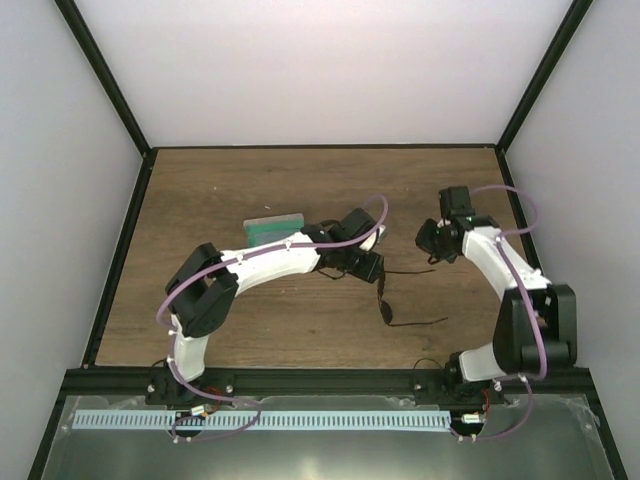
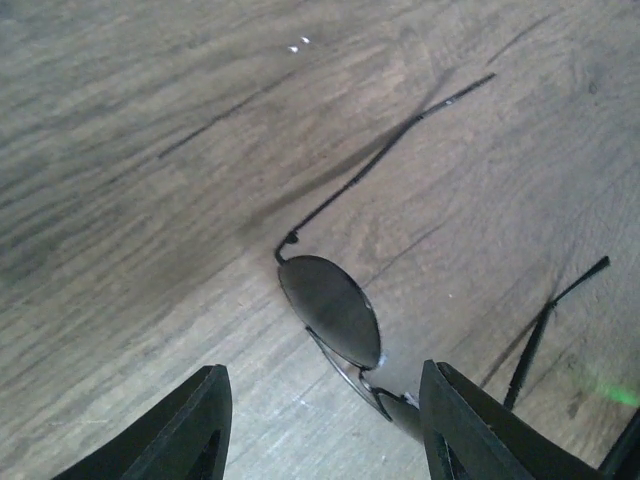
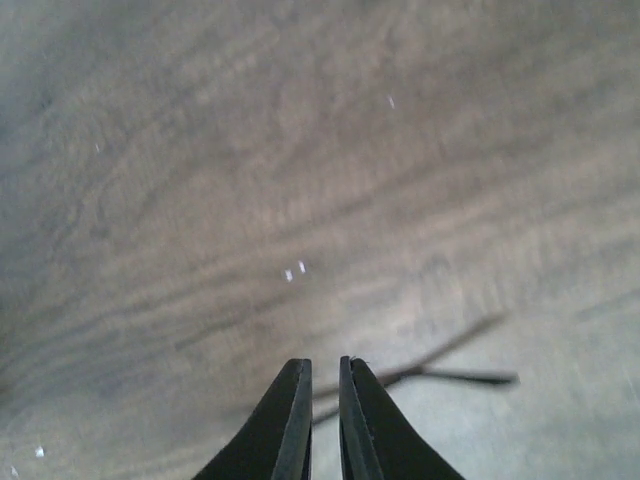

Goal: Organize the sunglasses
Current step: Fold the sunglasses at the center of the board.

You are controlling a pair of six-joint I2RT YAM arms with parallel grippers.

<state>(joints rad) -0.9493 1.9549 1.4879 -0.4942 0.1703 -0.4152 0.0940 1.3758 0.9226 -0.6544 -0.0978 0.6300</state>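
Note:
The sunglasses (image 1: 387, 308) lie on the wooden table at centre right, unfolded, their thin black temple arms spread toward the right. In the left wrist view one dark lens (image 2: 330, 310) lies just ahead of and between my fingertips, and the second lens is partly hidden by the right finger (image 2: 470, 420). My left gripper (image 1: 377, 268) (image 2: 322, 368) is open, low over the frame, holding nothing. My right gripper (image 1: 430, 245) (image 3: 324, 362) is shut and empty, hovering by the tip of one temple arm (image 3: 465, 377).
A translucent grey case with green inside (image 1: 272, 229) lies at the back left of the left forearm. Black frame rails border the table (image 1: 300, 180) on all sides. White walls stand beyond the rails.

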